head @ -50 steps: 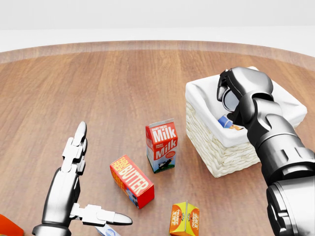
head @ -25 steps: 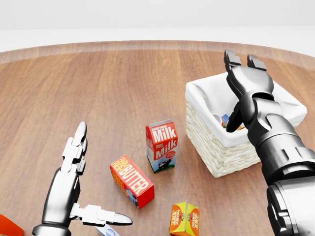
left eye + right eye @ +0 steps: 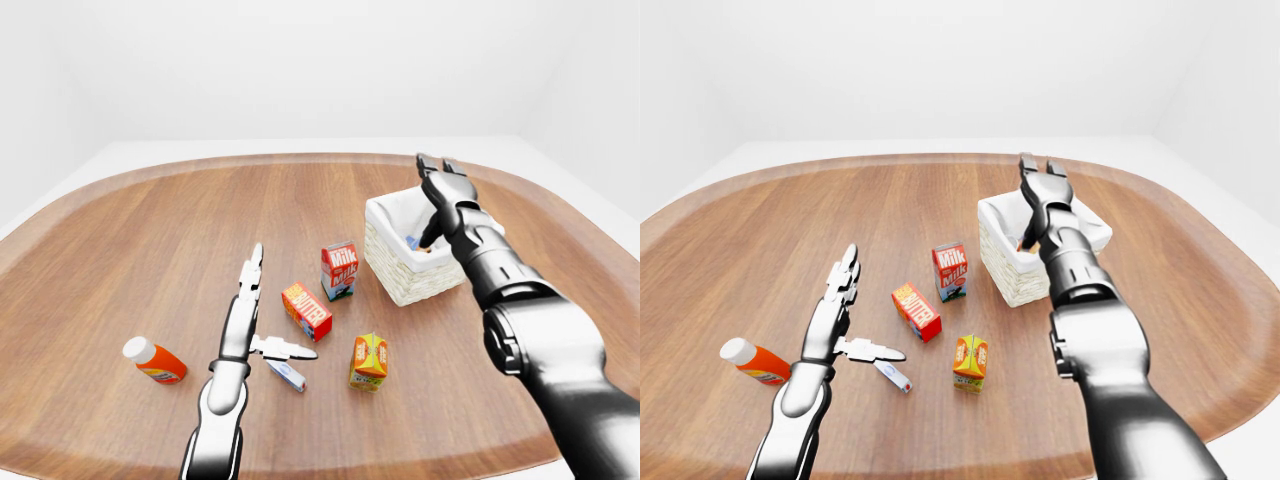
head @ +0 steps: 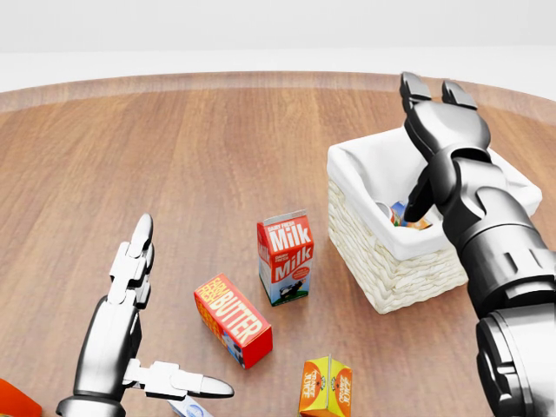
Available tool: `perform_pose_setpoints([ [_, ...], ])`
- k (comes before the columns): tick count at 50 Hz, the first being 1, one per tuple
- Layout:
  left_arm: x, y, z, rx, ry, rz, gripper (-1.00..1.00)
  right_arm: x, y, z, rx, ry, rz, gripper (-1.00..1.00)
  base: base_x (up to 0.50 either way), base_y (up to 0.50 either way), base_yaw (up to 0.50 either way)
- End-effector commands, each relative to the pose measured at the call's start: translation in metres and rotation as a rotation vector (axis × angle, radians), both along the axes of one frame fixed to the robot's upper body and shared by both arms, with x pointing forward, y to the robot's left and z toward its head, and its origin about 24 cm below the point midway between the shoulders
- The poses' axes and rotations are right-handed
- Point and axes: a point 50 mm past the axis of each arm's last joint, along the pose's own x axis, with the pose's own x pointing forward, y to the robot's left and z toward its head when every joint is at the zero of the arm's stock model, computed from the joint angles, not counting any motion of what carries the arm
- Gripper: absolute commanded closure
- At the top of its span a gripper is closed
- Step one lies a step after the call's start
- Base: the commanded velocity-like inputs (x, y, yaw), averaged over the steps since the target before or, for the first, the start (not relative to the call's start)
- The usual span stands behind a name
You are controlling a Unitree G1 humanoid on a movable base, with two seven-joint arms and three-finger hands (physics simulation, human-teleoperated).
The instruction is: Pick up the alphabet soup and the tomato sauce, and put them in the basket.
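Over the basket | right hand fingers spread, empty | left hand fingers splayed, empty

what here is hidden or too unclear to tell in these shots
- Basket contents: head view, the right hand and the liner wall hide most of it; only coloured bits show, no labels readable.
- Orange bottle: head view, cut off by the bottom-left edge.
- Small blue-white item near the left hand: left-eye view, too small to name.
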Motion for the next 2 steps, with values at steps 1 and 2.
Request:
perform_pose_setpoints([
  [1,-0.0004,0.0014,0.0015,-0.014,-0.006,0.007,-1.0,0.0025,-0.0032,0.0154,-0.013,-0.019,-0.003,-1.0,0.0,0.0,0.0],
  [2,-0.0004,0.0014,0.0015,-0.015,-0.006,0.007,-1.0,0.0028,-0.0035,0.0172,-0.014,-0.021,-0.004,-1.0,0.0,0.0,0.0],
])
